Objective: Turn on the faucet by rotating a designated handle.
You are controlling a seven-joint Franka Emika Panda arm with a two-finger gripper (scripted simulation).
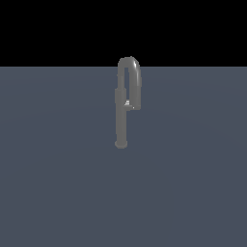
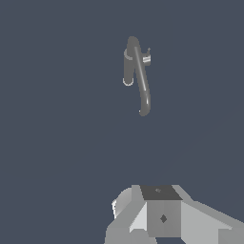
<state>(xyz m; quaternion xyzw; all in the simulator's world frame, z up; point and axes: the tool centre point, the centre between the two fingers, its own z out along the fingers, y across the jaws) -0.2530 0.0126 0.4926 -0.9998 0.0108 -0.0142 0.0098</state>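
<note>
Apparently nothing is done yet: the gripper (image 2: 162, 214), whose opening I cannot tell, is well apart from the faucet (image 1: 121, 116) and its handle (image 2: 147, 59).

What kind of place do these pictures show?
Probably a bare simulated test scene, not a real kitchen: a lone slim grey gooseneck faucet stands on a flat, featureless blue-grey floor under a black background, with no sink or walls.

Open floor (image 1: 58, 193) all round the faucet (image 1: 120, 120); spout arches beside handle (image 1: 127, 103)
</note>
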